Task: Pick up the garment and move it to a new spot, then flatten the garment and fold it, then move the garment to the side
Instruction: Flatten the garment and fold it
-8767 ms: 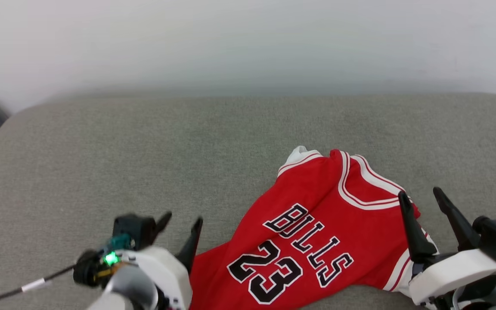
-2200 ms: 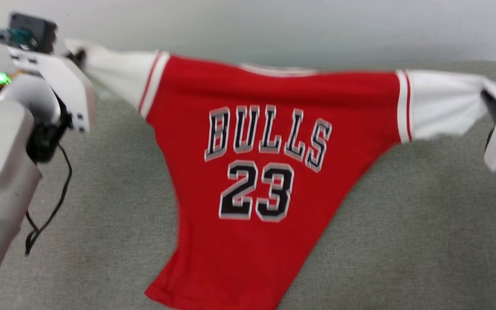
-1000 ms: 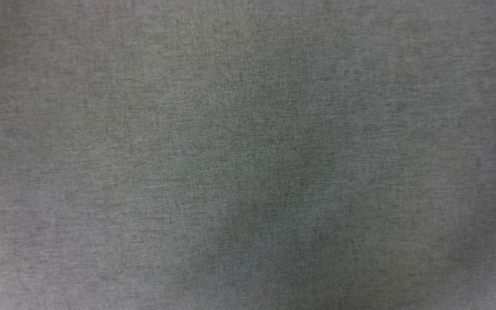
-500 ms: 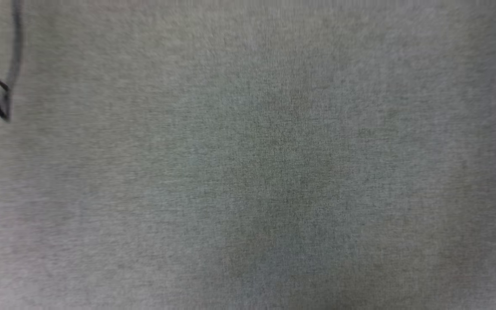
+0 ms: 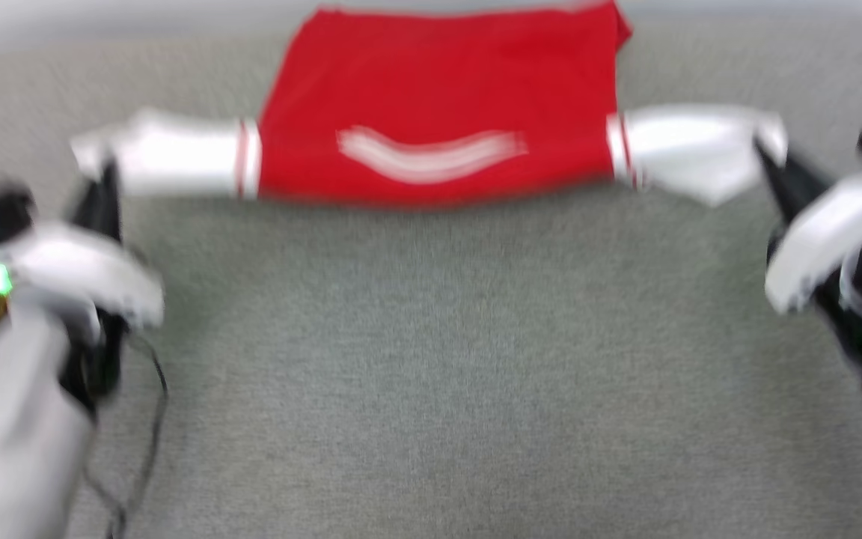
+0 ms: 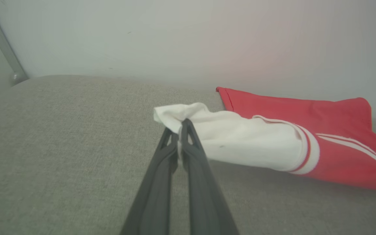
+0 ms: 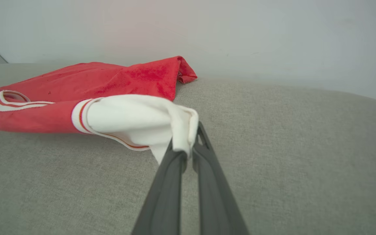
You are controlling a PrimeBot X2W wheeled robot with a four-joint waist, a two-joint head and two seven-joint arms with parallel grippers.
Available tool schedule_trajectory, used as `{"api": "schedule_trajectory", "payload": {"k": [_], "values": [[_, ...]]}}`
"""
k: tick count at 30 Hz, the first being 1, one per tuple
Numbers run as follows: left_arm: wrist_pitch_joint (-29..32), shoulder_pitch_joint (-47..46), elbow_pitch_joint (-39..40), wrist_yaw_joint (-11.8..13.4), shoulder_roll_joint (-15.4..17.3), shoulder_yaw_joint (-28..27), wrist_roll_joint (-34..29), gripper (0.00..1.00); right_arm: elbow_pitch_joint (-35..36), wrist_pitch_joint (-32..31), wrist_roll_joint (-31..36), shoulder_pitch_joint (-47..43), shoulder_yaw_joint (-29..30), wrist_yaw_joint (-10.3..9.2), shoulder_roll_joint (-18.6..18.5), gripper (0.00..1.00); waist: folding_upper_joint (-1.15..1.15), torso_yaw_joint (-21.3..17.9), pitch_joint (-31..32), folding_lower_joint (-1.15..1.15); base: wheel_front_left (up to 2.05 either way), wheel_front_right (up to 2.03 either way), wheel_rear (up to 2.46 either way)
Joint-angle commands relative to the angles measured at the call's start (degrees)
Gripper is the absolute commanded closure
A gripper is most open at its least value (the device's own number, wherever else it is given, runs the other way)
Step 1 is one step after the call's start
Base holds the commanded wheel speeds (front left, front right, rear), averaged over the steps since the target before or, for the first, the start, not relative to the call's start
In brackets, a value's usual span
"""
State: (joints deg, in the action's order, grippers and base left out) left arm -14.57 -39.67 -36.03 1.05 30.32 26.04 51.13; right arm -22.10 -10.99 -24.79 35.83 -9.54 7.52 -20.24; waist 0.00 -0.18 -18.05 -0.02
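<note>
1. The garment (image 5: 438,90) lies across the far part of the grey cushion (image 5: 431,359), hem toward the wall (image 6: 188,39), collar trim up.
2. The left gripper (image 6: 180,127) has its fingers pressed together on the tip of the left sleeve (image 6: 240,140).
3. The right gripper (image 7: 193,130) pinches the end of the right sleeve (image 7: 126,120).
4. Both sleeves stretch outward; the head view is blurred, but they seem raised slightly off the cushion.
</note>
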Motion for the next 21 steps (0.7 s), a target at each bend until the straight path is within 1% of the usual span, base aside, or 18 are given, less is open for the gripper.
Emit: {"api": "schedule_trajectory", "payload": {"k": [1,5,7,11,14,19,21], "values": [[-0.34,3.41,1.21,0.63,0.5,-0.14,0.21,1.0,1.06,-0.74,-0.59,-2.98,0.21,-0.06,-0.47,1.0,0.0,0.03,5.06,0.02,0.0,0.0,0.0],[-0.41,14.47,6.82,2.94,1.17,0.53,0.57,1.0,4.94,-3.39,-2.69,-13.06,1.52,-0.06,-0.83,1.0,0.0,0.29,8.49,0.02,0.0,0.0,0.0],[-0.16,19.83,10.03,4.65,1.6,0.82,0.95,1.0,7.02,-4.87,-3.17,-18.1,2.34,-0.06,-0.75,1.0,0.0,0.32,9.99,0.02,0.0,0.0,0.0],[0.88,29.7,16.91,8.99,3.1,0.85,2.17,1.0,11.12,-7.41,-4.0,-27.49,3.94,-0.06,0.06,1.0,0.0,0.09,12.3,0.02,0.0,0.0,0.0],[2.23,36.23,22.42,12.11,4.18,1.06,3.14,1.0,13.92,-9.81,-4.07,-34.1,6.18,-0.06,1.04,1.0,0.0,0.06,13.35,0.02,0.0,0.0,0.0],[3.85,44.59,30.29,17.54,6.47,0.47,4.16,1.0,18.36,-14.06,-3.02,-44.46,10.23,-0.06,3.82,1.0,0.0,0.54,14.05,0.02,0.0,0.0,0.0],[4.16,47.23,32.68,19.18,6.99,0.28,4.43,1.0,20.03,-15.68,-2.22,-48.19,11.47,-0.07,4.92,1.0,0.0,0.8,14.19,0.02,0.0,0.0,0.0]]}}
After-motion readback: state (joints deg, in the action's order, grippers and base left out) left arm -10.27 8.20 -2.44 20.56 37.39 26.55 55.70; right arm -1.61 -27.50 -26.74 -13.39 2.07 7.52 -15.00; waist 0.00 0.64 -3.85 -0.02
